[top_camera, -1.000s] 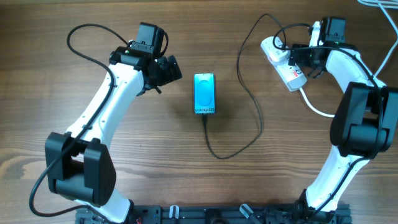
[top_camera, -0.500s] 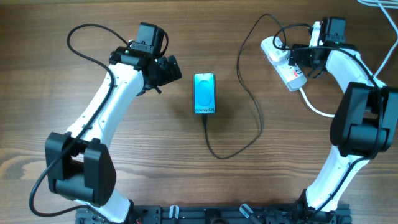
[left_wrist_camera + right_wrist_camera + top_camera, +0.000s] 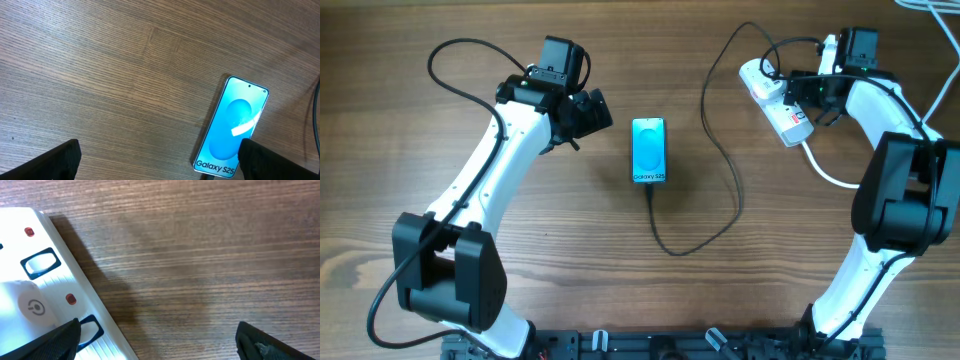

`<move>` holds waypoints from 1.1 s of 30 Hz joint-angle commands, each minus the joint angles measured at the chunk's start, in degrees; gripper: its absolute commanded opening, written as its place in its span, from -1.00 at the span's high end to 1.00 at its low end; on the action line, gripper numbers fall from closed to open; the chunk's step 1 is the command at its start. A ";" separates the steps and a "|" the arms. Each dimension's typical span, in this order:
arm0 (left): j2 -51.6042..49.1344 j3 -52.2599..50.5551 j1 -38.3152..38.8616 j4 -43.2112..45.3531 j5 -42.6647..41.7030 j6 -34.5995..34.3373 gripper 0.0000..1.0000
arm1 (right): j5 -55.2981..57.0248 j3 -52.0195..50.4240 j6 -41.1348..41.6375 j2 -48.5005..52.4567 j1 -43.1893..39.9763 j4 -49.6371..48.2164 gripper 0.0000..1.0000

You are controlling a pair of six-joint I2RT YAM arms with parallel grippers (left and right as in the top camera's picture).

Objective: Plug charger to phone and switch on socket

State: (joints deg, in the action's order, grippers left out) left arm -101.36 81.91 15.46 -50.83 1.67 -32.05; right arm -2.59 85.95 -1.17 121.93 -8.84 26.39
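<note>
The phone (image 3: 649, 150) lies flat in the middle of the table (image 3: 520, 300), its teal-blue screen up. The near end of the screen reads "Galaxy S25" in black, clearest in the left wrist view. The charger (image 3: 734, 195), a thin black cable, meets that labelled end, loops toward the robot and runs up to the socket (image 3: 777, 103) at the far right (whether its tip is fully seated in the phone cannot be told). The left gripper (image 3: 592, 112) hovers just left of the phone with its jaws spread wide and nothing between them. The right gripper (image 3: 157, 330) hangs over the socket's edge, its jaws also wide apart and empty. In the right wrist view the socket shows two small red dots (image 3: 71, 299), and a white plug (image 3: 27, 307) bearing a grey power symbol. A thick white lead (image 3: 832, 177) leaves the socket toward the right arm
</note>
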 commanded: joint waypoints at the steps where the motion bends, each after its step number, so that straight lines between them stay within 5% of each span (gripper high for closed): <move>1: 0.11 -0.15 -0.31 -0.04 0.79 -0.37 -1.00 | -2.01 -1.18 0.31 1.49 0.09 1.14 -0.99; 26: 0.11 -0.15 -0.31 -0.04 0.79 -0.37 -1.00 | -6.49 -1.16 1.75 3.63 0.20 3.26 -1.00; 33: 0.11 -0.15 -0.31 -0.04 0.79 -0.37 -1.00 | -1.49 -0.39 5.97 -7.37 -0.48 4.31 -1.00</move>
State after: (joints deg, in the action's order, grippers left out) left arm -101.36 81.91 15.46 -50.81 1.67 -32.05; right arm -5.98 85.97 2.15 121.49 -9.72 29.95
